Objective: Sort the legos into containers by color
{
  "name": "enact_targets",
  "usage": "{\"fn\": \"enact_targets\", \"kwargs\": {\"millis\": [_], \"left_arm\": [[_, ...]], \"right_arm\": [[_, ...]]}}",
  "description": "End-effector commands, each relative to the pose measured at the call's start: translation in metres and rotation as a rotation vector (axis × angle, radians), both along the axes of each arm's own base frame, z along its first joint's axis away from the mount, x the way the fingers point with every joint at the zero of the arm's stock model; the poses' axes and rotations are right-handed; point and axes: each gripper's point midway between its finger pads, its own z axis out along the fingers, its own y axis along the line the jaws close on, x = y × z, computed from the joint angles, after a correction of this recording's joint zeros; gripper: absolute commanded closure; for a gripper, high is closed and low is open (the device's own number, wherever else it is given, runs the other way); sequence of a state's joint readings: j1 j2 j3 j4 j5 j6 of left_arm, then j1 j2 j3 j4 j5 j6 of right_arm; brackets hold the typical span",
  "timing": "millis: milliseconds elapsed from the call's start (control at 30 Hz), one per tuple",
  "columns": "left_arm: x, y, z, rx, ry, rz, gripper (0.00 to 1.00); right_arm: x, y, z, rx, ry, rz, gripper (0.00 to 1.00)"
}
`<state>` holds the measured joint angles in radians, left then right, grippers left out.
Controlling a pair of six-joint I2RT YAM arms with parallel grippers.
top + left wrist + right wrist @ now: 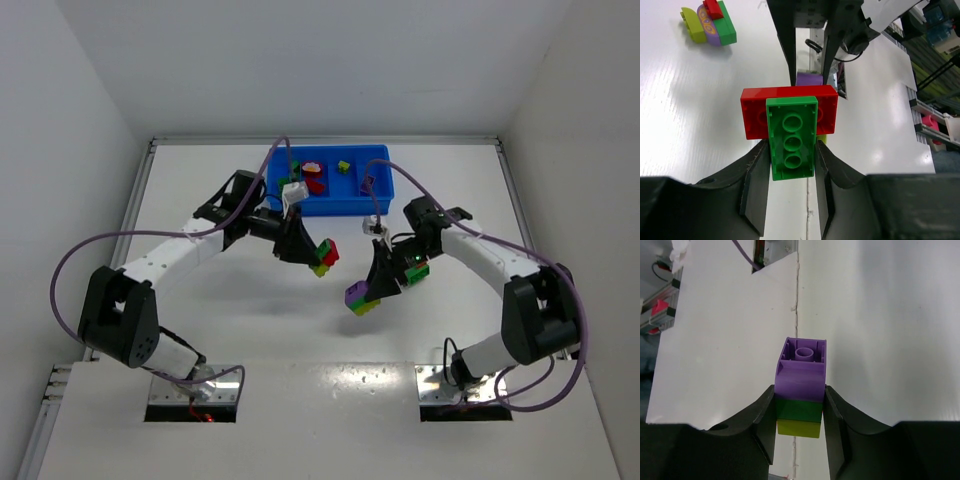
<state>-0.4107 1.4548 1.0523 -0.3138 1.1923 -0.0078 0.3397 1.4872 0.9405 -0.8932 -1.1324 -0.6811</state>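
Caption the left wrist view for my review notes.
Left gripper shut on a green brick stuck to a red brick, over the white table.

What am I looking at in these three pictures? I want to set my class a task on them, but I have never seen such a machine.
This is a robot with two arms bolted to a white table. The wide picture comes from a camera above and behind them; the other two come from a camera on each wrist. Each arm ends in a two-finger gripper. The left gripper is closed on a red, green and yellow clump of toy bricks. The right gripper is closed on a purple, green and yellow clump. One more mixed clump lies on the table. At the far side sits a blue tray with compartments, holding a few loose bricks.
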Motion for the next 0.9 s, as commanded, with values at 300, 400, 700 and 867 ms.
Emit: {"fn": "enact_targets", "kwargs": {"millis": [300, 400, 700, 867], "left_arm": [[0.005, 0.023, -0.088, 0.418, -0.251, 0.194, 1.0], [0.007, 0.031, -0.108, 0.529, -0.305, 0.225, 1.0], [0.021, 0.044, -0.155, 0.789, -0.381, 0.316, 1.0], [0.03, 0.036, -0.165, 0.857, -0.381, 0.334, 0.89]], "right_arm": [[0.044, -0.003, 0.052, 0.249, 0.23, -0.136, 0.99], [0.05, -0.009, 0.054, 0.268, 0.288, -0.176, 0.99], [0.043, -0.013, 0.053, 0.233, 0.245, -0.158, 0.99], [0.038, -0.016, 0.051, 0.211, 0.213, -0.147, 0.99]]}}
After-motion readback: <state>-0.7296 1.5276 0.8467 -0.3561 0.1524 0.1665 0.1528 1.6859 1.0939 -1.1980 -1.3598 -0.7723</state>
